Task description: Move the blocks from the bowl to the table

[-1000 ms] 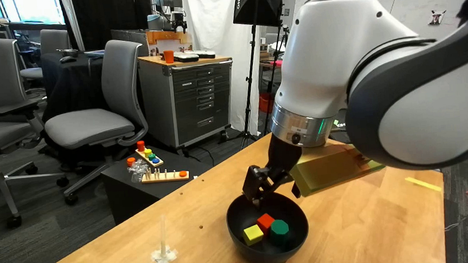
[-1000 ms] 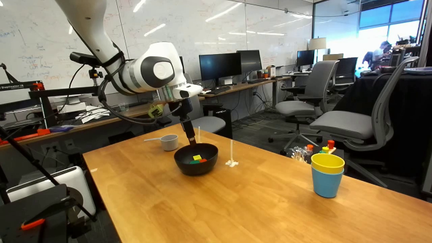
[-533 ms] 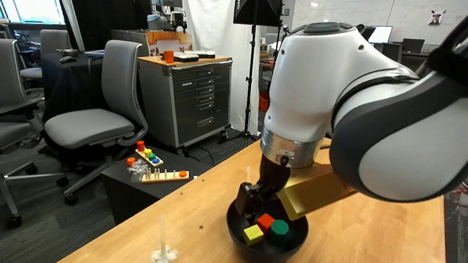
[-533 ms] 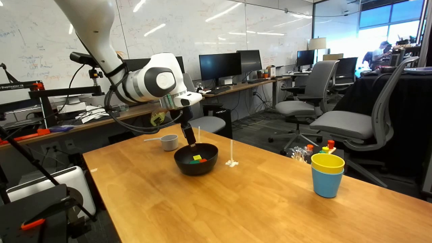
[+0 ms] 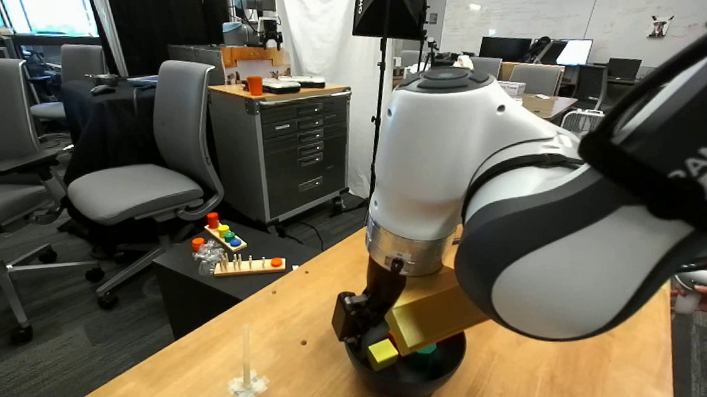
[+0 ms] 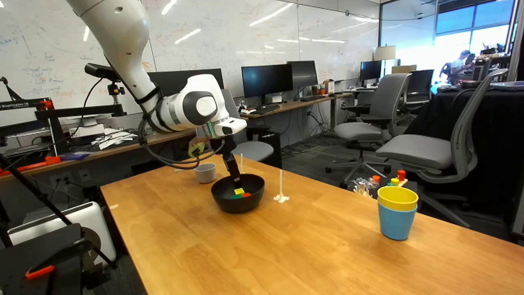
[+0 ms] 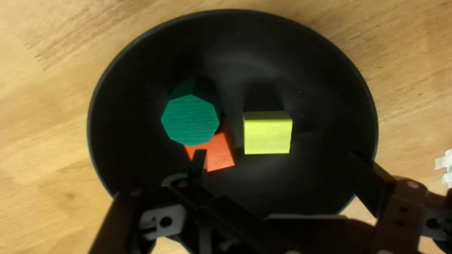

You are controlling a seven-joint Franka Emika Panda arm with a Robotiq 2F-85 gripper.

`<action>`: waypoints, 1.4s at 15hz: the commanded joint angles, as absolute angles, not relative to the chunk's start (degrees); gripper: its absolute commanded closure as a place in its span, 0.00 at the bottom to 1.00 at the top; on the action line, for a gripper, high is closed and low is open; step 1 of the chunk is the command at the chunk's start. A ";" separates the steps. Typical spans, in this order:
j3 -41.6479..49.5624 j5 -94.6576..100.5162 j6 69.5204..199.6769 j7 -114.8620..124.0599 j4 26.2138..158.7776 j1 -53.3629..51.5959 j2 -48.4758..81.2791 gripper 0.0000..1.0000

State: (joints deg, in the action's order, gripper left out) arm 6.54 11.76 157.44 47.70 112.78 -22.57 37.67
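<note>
The black bowl (image 7: 310, 74) stands on the tan wooden table (image 7: 49, 106). In it lie the yellow block (image 7: 267, 137), the green block (image 7: 190, 120) and the red block (image 7: 221, 155). In the wrist view the green block and a fingertip cover part of the red one. My gripper (image 7: 279, 158) is open and empty, its fingers apart just below the yellow block in the picture. In an exterior view the gripper (image 5: 360, 344) is at the bowl's far side, by the yellow block (image 5: 382, 354); the arm hides most of the red block. The gripper (image 6: 236, 182) reaches into the bowl (image 6: 238, 207).
A light measuring cup (image 6: 205, 173) stands behind the bowl. A clear upright stick (image 6: 281, 184) is taped to the table beside the bowl. A yellow-and-blue cup (image 6: 396, 221) stands farther along the table. A black box with peg toys (image 5: 249, 266) is beyond the table edge.
My gripper has moved down and into the bowl, leftward in one exterior picture and almost straight down in the other. The bowl and blocks have not moved.
</note>
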 commanded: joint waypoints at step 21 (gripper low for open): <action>8.93 9.48 157.18 49.46 107.25 -25.61 43.70 0.03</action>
